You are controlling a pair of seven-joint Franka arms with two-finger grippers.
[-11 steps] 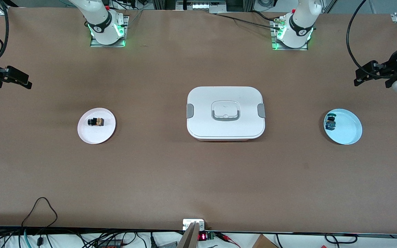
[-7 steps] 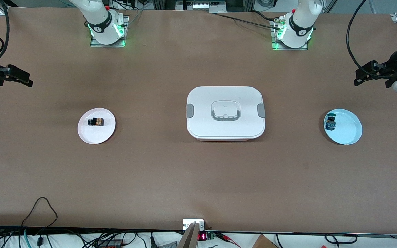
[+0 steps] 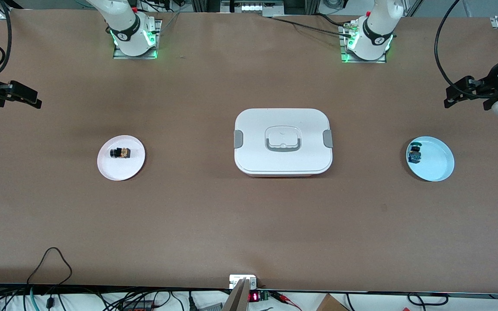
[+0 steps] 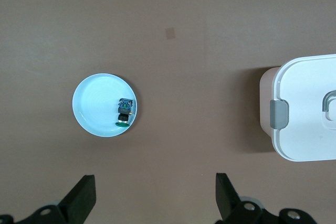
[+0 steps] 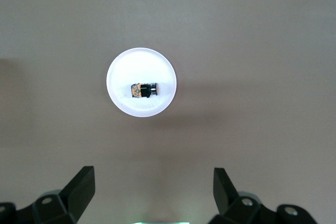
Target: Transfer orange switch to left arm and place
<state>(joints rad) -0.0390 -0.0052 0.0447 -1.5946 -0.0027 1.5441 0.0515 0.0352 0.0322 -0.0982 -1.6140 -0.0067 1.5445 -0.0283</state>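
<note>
Both arms wait raised at the table's ends; nothing is picked up yet.

The tiny orange-bodied switch with a black round cap (image 3: 120, 153) lies on its side on one pale pink round plate (image 3: 121, 169), toward the right arm's end. It looks light, rigid and easily knocked, best pinched across its blocky body. One white lidded box (image 3: 283, 141) sits mid-table; one blue-and-teal switch (image 3: 414, 154) rests on one light blue plate (image 3: 437, 166). The right gripper (image 5: 153, 195) and left gripper (image 4: 156, 198) hold their jaws wide apart, empty.

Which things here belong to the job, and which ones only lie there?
Job: orange switch on the white plate; box to avoid; right hand and left hand, both open.
Only lying there: blue switch, blue plate.
</note>
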